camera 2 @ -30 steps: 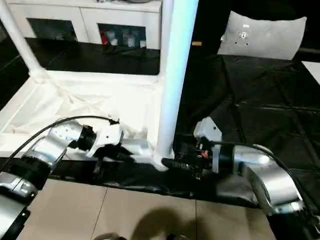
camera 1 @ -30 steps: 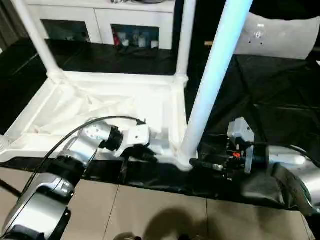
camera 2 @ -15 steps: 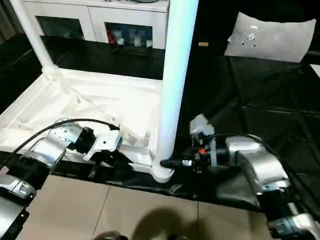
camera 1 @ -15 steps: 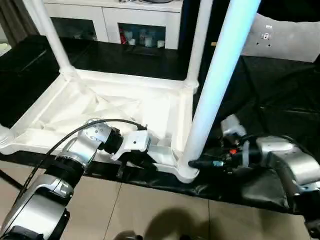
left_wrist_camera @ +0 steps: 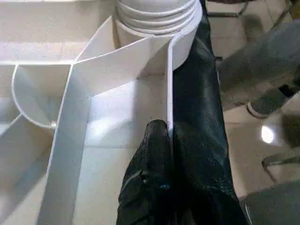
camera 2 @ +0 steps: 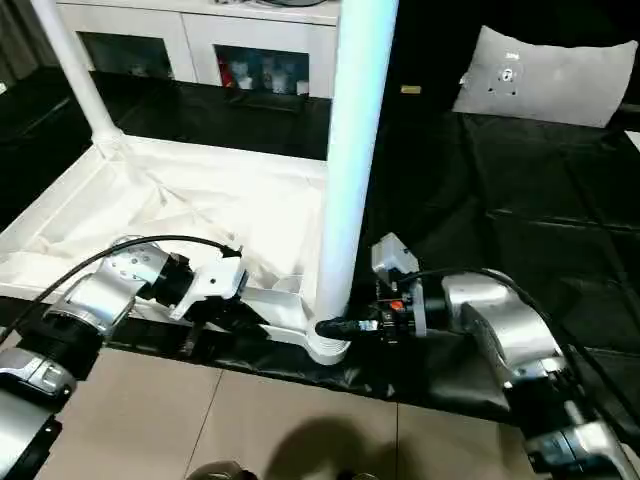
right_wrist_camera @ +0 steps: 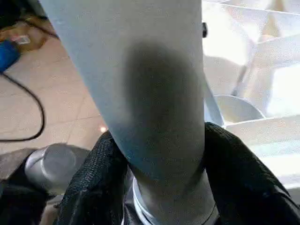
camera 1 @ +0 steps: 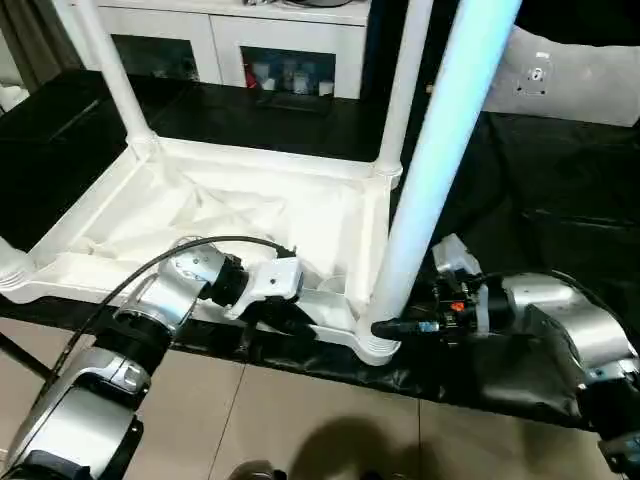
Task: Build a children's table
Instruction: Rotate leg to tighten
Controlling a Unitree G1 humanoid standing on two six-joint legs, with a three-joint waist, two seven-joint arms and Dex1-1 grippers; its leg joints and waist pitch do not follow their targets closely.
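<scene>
White plastic makes up the whole job: from the left eye view the table top (camera 1: 250, 215) lies upside down on a black sheet (camera 1: 560, 190), ribs up, with legs standing in corner sockets, the far left leg (camera 1: 105, 70), the far right leg (camera 1: 405, 85) and the thick near leg (camera 1: 435, 170). The near left socket (camera 1: 12, 268) holds a leg too, running out of view, so by my reading no leg is left to fit. Beyond the sheet stands a white cabinet (camera 1: 280, 40) with glass doors, and tan floor tiles (camera 1: 300, 420) run along the near edge.

From the right eye view the right gripper (camera 2: 340, 326) reaches level to the foot of the near leg, and a pale cushion-like thing (camera 2: 545, 80) lies far right.

In the left wrist view the left gripper (left_wrist_camera: 168, 136) is pinched closed on the table top's thin near rim (left_wrist_camera: 169, 84).

In the right wrist view the right gripper's two black fingers (right_wrist_camera: 93, 183) sit either side of the near leg, hugging it just above its threaded base, probably to seat it
</scene>
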